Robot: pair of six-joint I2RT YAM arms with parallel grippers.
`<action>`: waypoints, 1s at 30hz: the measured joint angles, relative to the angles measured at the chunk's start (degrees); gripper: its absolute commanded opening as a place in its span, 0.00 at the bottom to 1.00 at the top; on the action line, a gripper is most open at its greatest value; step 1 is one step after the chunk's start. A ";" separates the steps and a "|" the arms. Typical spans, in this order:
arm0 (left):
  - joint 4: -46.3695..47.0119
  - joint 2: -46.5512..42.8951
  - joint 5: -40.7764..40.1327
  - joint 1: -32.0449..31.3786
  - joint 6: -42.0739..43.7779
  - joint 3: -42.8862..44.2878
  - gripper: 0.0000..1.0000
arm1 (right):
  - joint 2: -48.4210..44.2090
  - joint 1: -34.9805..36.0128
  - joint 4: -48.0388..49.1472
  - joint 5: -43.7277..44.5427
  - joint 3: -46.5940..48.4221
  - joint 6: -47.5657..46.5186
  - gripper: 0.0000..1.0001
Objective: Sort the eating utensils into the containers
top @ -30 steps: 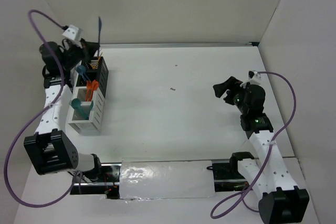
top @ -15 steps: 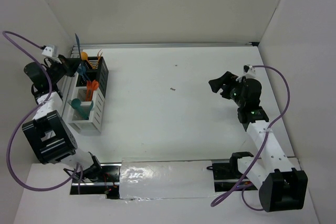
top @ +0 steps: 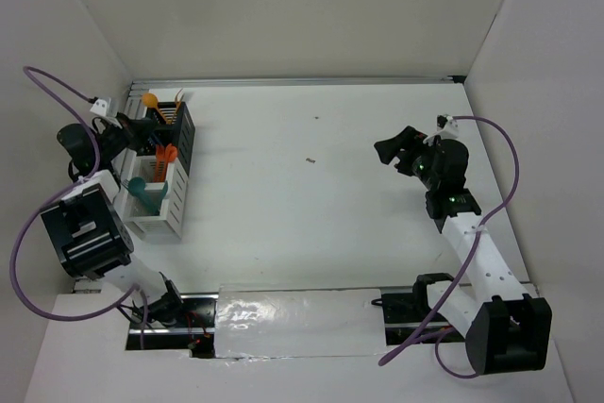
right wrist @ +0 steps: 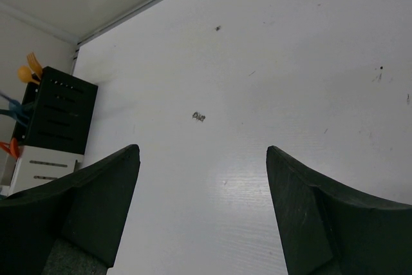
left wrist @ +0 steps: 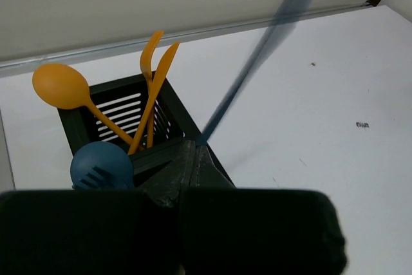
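Left gripper (left wrist: 193, 152) pinched shut on blurred dark blue utensil (left wrist: 257, 56), beside black bin (left wrist: 122, 104) holding orange utensils (left wrist: 151, 94). Containers (top: 159, 227) stand far left. Right gripper (right wrist: 201, 152) spread wide, empty, at right.

Jaws pinch a blurred dark blue utensil (left wrist: 257, 51); black bin (left wrist: 72, 132) holds 3 orange utensils (left wrist: 61, 85).

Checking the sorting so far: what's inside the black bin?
An orange spoon, fork and knife stand in the black bin. Their lower ends are hidden behind its near wall.
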 measured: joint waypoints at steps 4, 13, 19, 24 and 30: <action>-0.15 1.79 0.20 0.04 1.29 -0.11 0.04 | 0.00 0.00 0.02 0.07 0.00 0.00 0.86; -0.11 1.70 -2.34 0.04 4.74 -2.43 0.10 | -0.04 0.00 0.04 0.20 0.00 0.00 0.85; -1.97 -1.11 -0.90 0.04 5.53 -1.86 0.33 | -0.04 0.00 0.28 -0.46 0.00 -0.24 0.86; -9.70 -4.92 1.77 -0.74 6.19 6.16 0.53 | 2.19 0.96 1.88 -3.98 0.48 -2.19 0.86; -29.81 -7.67 2.47 -11.67 15.06 26.60 0.64 | 8.96 5.01 2.64 -9.14 4.59 -7.82 0.87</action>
